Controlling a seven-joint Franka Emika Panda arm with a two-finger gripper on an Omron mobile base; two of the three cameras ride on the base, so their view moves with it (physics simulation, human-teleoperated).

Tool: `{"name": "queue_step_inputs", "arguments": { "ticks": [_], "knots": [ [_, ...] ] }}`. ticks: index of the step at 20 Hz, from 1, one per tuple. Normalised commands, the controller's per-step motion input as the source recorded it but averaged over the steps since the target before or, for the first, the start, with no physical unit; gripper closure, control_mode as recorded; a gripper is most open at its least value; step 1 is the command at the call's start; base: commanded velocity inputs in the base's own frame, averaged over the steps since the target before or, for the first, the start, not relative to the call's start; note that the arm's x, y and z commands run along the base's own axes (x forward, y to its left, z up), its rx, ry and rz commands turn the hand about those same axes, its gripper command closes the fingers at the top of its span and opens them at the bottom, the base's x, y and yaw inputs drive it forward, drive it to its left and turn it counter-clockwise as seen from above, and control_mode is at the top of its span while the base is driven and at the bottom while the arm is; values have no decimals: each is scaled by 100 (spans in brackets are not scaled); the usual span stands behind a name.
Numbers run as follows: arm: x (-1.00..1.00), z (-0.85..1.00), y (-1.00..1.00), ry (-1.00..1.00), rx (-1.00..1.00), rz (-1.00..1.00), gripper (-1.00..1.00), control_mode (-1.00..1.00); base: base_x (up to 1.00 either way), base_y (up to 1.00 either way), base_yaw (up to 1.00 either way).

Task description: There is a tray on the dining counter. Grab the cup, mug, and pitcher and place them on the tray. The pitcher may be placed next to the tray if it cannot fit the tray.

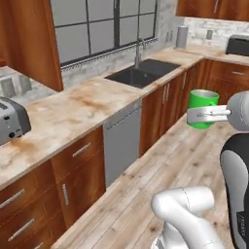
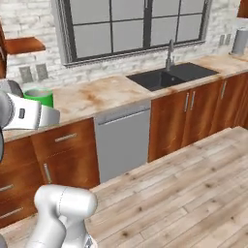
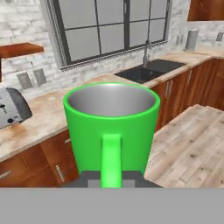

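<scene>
The mug (image 1: 203, 102) is squat and bright green, and it hangs upright in the air above the wooden floor, level with the kitchen counter tops. My gripper (image 1: 194, 115) is shut on its body. In the hand view the mug (image 3: 111, 118) fills the centre with its grey inside showing, and its handle runs down on the side towards my palm. From the right base view the mug (image 2: 39, 96) peeks out behind my white hand (image 2: 51, 116) at the far left. The tray, cup, pitcher and dining counter are out of view.
A marbled kitchen counter (image 1: 73, 109) with a dark sink (image 1: 141, 73) and faucet runs along the window wall. A toaster (image 1: 12, 121) stands at its left end. Below are wood cabinets and a grey dishwasher (image 1: 121, 141). Wooden floor (image 2: 193, 184) lies open to the right.
</scene>
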Motion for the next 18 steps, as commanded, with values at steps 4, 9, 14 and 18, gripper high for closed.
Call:
{"name": "queue_step_inputs", "arguments": {
  "ticks": [4, 9, 14, 18],
  "knots": [
    [0, 0, 0, 0, 0, 0, 100, 100, -7, 0, -100],
    [0, 0, 0, 0, 0, 0, 100, 100, 2, 0, -99],
    [0, 0, 0, 0, 0, 0, 100, 100, 33, 6, -92],
    [0, 0, 0, 0, 0, 0, 100, 100, 53, 27, -84]
  ]
}}
